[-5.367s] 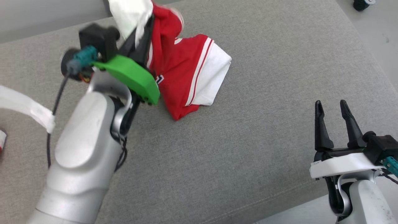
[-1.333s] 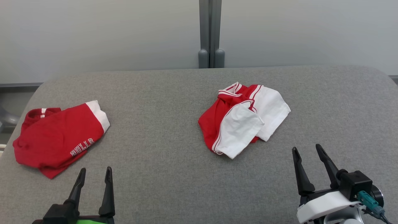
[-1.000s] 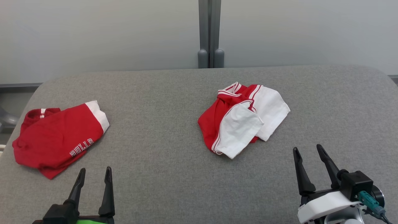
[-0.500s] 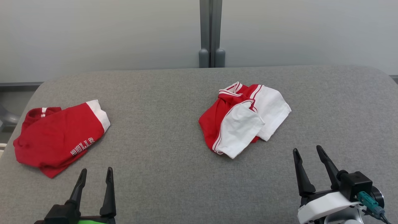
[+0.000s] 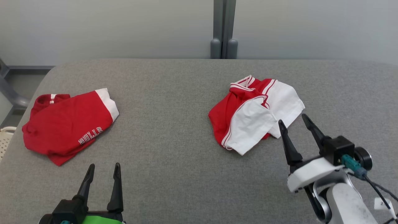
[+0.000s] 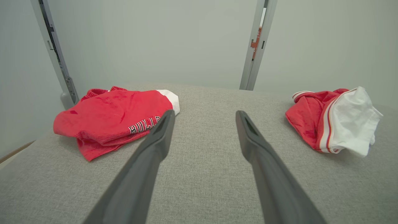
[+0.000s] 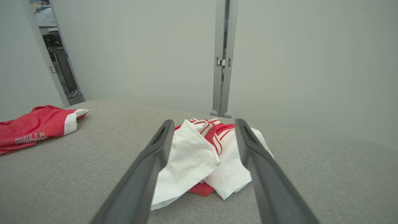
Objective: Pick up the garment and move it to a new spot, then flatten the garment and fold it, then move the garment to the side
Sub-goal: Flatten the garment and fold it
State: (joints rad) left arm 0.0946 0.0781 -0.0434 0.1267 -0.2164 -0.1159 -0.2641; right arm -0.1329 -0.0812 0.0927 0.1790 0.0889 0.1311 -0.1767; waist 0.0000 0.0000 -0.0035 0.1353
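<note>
A crumpled red-and-white garment (image 5: 255, 115) lies right of centre on the grey padded table (image 5: 174, 93). My right gripper (image 5: 293, 119) is open just in front of its near right edge, fingertips close to the white cloth, nothing between them. In the right wrist view the garment (image 7: 199, 155) lies between and beyond the right gripper (image 7: 203, 122). A second red garment (image 5: 67, 123), lettered "BULLS", lies folded at the table's left. My left gripper (image 5: 104, 165) stands open and empty near the front edge. In the left wrist view the left gripper (image 6: 205, 113) points between the "BULLS" garment (image 6: 115, 115) and the red-and-white garment (image 6: 335, 121).
A grey post (image 5: 224, 28) rises behind the table's far edge against a pale wall. A white basket (image 5: 4, 140) shows past the table's left edge. The table's corners are rounded.
My right gripper has gone forward and up to the near edge of the red-and-white garment. The head camera has shifted, so the whole view slid right. Neither garment has moved.
</note>
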